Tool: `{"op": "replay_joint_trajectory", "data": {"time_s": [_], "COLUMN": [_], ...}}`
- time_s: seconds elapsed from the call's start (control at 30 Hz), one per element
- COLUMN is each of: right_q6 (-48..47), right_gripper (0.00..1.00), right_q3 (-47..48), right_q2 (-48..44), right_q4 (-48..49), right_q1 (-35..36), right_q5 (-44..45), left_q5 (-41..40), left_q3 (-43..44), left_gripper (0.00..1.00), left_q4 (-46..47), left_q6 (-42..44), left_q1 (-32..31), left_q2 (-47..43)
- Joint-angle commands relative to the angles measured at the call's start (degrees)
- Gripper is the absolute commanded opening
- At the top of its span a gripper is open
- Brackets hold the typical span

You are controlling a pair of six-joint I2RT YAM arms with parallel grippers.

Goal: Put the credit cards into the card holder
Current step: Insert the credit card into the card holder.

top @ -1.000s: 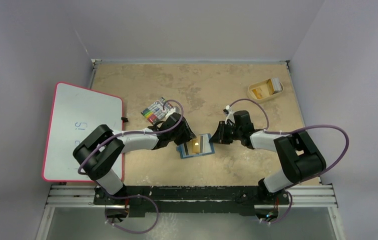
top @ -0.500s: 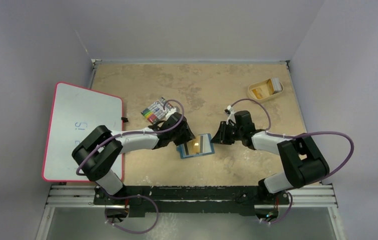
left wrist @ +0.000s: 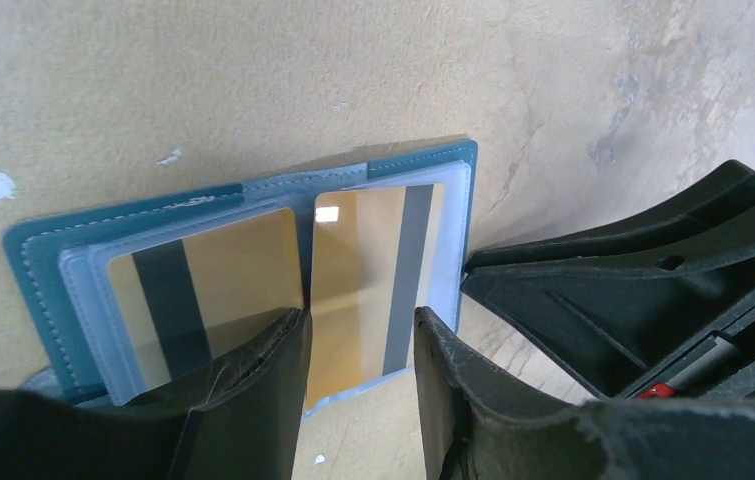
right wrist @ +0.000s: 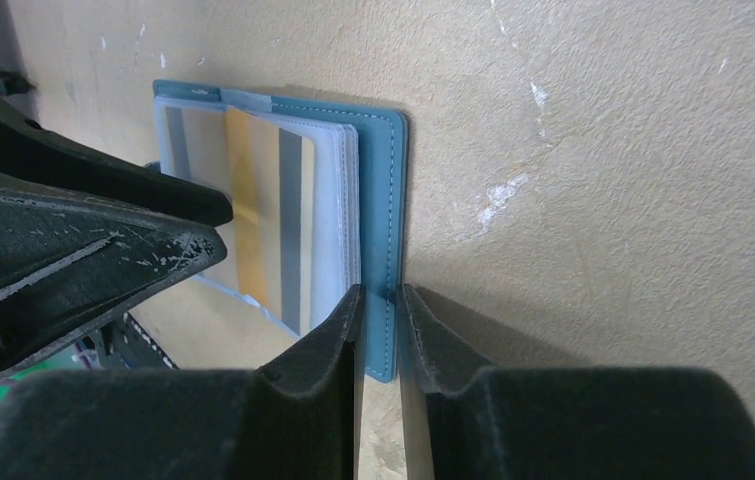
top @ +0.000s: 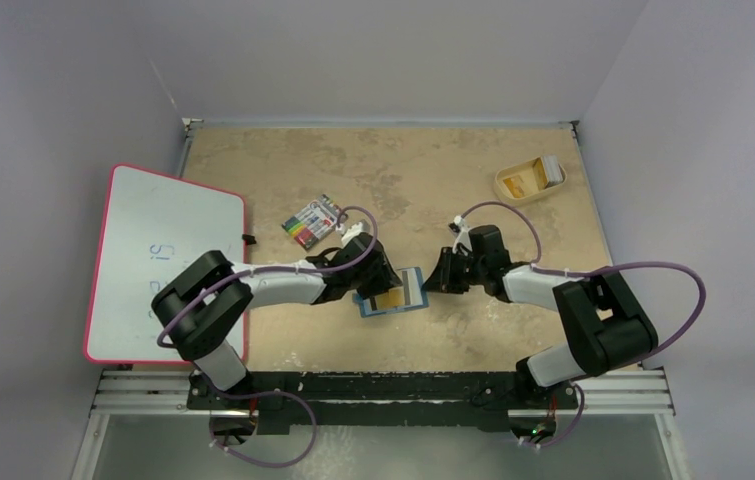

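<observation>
The teal card holder (top: 411, 291) lies open on the table between my two grippers. In the left wrist view the card holder (left wrist: 38, 250) shows two gold cards with dark stripes, one (left wrist: 218, 270) in the left pocket and one (left wrist: 353, 255) on the right half. My left gripper (left wrist: 358, 345) is open, its fingers straddling the near edge of the right card. It sits over the holder's left part in the top view (top: 381, 283). My right gripper (right wrist: 378, 305) is shut on the holder's teal right edge (right wrist: 393, 200), and also shows in the top view (top: 434, 277).
A tan tray (top: 513, 190) with more cards stands at the back right. A flat pack with multicoloured stripes (top: 311, 220) lies behind the left arm. A white board with a pink rim (top: 158, 255) lies at the left edge.
My left gripper has moved a little right and nearer, further over the card holder, covering more of the gold card. The right gripper has stayed on the holder's edge.
</observation>
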Motion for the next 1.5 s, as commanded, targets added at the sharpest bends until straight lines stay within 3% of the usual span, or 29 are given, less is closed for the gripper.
{"op": "replay_joint_trajectory", "data": {"time_s": [0.0, 1.0, 1.33, 1.47], "right_q6": [0.07, 0.63, -0.16, -0.16], "right_gripper": [0.18, 0.18, 0.25, 0.32], "right_q3": [-1.01, -0.51, 0.18, -0.05], "right_q2": [-0.82, -4.06, -9.31, -10.35], "right_q4": [1.80, 3.05, -1.46, -1.00], "right_q1": [-0.03, 0.99, 0.97, 0.95], "right_q5": [-2.17, -5.13, -1.50, -1.96], "left_q5": [1.48, 1.40, -7.10, -12.50], "left_q3": [-0.85, -1.00, 0.48, -0.65], "left_gripper": [0.42, 0.42, 0.45, 0.46], "left_q4": [3.10, 9.21, -6.51, -15.09], "left_q6": [-3.03, -4.49, -1.38, -0.64], "left_q1": [-0.92, -1.30, -1.09, -1.02], "left_q2": [0.73, 0.81, -7.48, -10.91]}}
